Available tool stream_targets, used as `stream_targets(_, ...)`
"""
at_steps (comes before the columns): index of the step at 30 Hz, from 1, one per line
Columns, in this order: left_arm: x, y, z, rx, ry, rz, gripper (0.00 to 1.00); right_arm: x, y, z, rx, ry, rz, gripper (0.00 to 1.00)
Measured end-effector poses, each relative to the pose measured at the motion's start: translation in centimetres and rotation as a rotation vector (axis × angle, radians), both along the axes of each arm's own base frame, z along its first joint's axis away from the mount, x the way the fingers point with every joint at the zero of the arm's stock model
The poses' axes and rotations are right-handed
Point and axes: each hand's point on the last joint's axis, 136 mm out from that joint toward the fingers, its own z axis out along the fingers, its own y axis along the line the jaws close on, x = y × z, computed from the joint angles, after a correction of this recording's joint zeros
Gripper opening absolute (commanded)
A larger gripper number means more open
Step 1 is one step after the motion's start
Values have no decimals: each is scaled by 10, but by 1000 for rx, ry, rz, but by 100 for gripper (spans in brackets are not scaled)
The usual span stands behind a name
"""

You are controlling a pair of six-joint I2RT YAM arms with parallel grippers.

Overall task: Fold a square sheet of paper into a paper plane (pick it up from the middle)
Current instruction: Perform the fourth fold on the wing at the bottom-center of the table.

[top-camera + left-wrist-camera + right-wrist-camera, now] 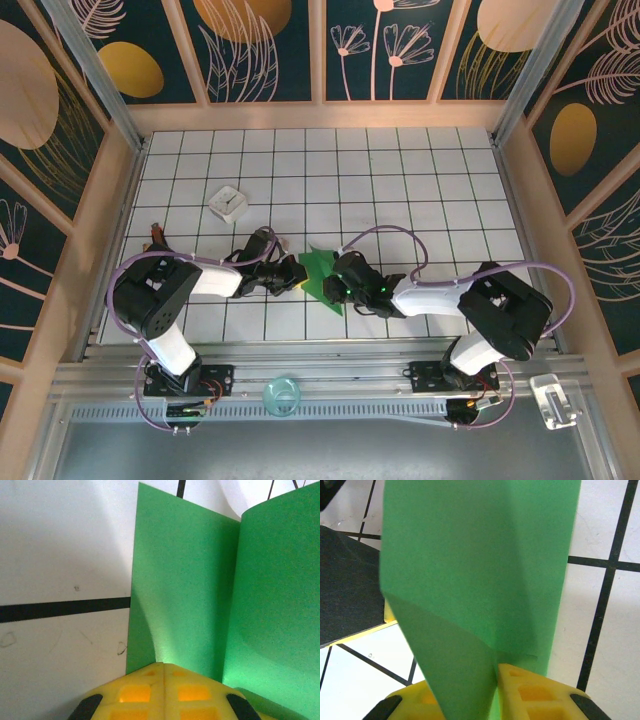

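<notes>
White tiled table surface (400,170) with a black grid carries all items.

Left arm (160,295) and right arm (500,310), white and black, reach inward, so that the two tools face each other across a short gap.

The bright-green creased sheet of paper (320,272) sits in that gap, directly between the two tools and in contact with both. Ahead of the left tool the sheet (185,580) stands up off the table, with one sharp lengthwise crease to the right of the fingertips and a second panel angled off beyond it. Ahead of the right tool the sheet (480,555) rises as a tall panel, and a folded flap runs down toward the fingers.

Left gripper (290,277): its yellow fingers (190,690) are pressed together with no gap at the seam (162,672). The near edge of the sheet runs into the closed tips, so this tool has hold of the sheet.

Right gripper (338,282): the yellow fingers (530,690) stand slightly apart (492,680). The flap passes down through the gap and covers the inner face of the left-hand finger. The pads are not seen to pinch it.

Small white square box (228,203): on the table beyond the left gripper and off to its left, well apart from the sheet.

Pale teal round object (282,393): on the near side of both tools, on the metal rail between the arm bases.
</notes>
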Motion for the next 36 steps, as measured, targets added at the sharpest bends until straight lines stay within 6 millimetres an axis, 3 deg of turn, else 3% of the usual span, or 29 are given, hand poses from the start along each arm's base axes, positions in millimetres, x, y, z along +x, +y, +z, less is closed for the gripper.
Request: stream_targets(36,0,0,0,-1,2,-2,4,-1,-1,12,-41,-30,15,27)
